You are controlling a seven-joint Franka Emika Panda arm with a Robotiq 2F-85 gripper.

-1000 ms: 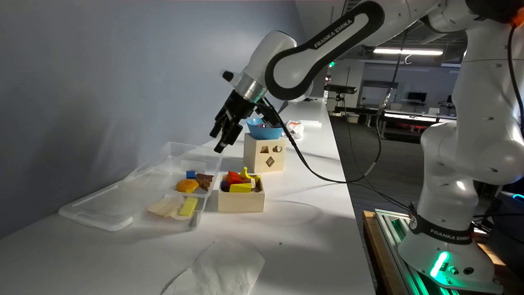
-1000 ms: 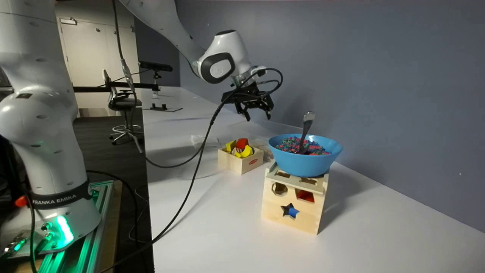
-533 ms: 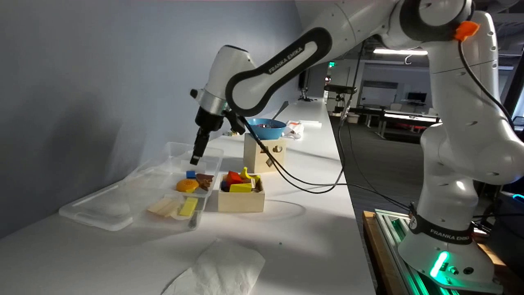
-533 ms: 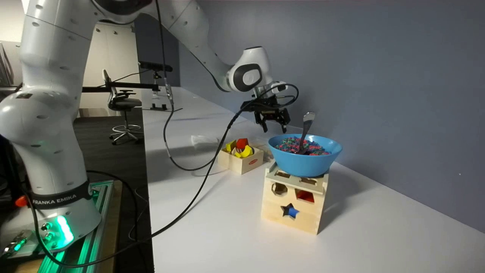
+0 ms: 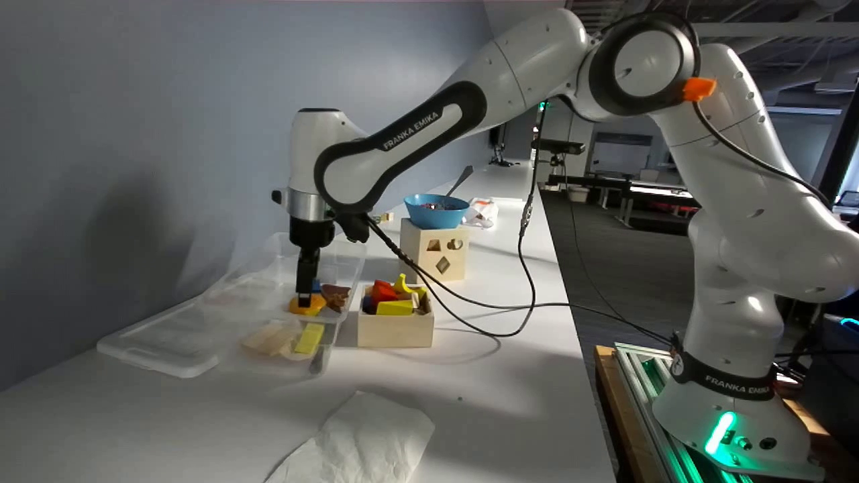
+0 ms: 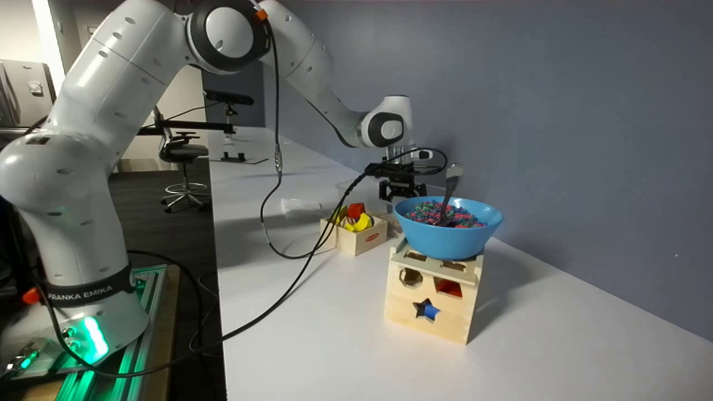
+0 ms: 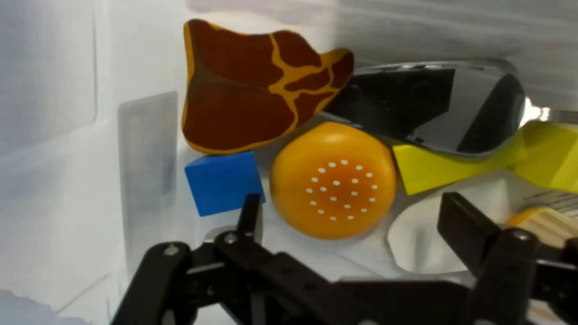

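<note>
- The fingers (image 7: 465, 230) stand wide apart, nothing clamped in them, pointing down into the clear container (image 5: 349, 258).
- In line with their gap, the orange bun (image 7: 333, 181) lies loose — contact with either finger I cannot tell. The reach looks well along; no grip is made yet.
- Just beside one finger is a blue block (image 7: 224, 183), crowding that side; by the other lie a white piece (image 7: 420, 243) and a yellow block (image 7: 445, 167).
- Past the bun from the fingers, a brown steak-shaped piece (image 7: 244, 90) and a dark glossy spoon-like piece (image 7: 433, 104) hem it in.
- Outside the container, near the fingers: the wooden tray of blocks (image 5: 394, 331).
- Farther from them, a shape-sorter box (image 6: 429, 289) carries a blue bowl (image 6: 448, 239) — it hides the fingertips in that exterior view.
- Well apart from them, a white sheet (image 5: 369, 436) lies on the bench (image 5: 510, 402).
</note>
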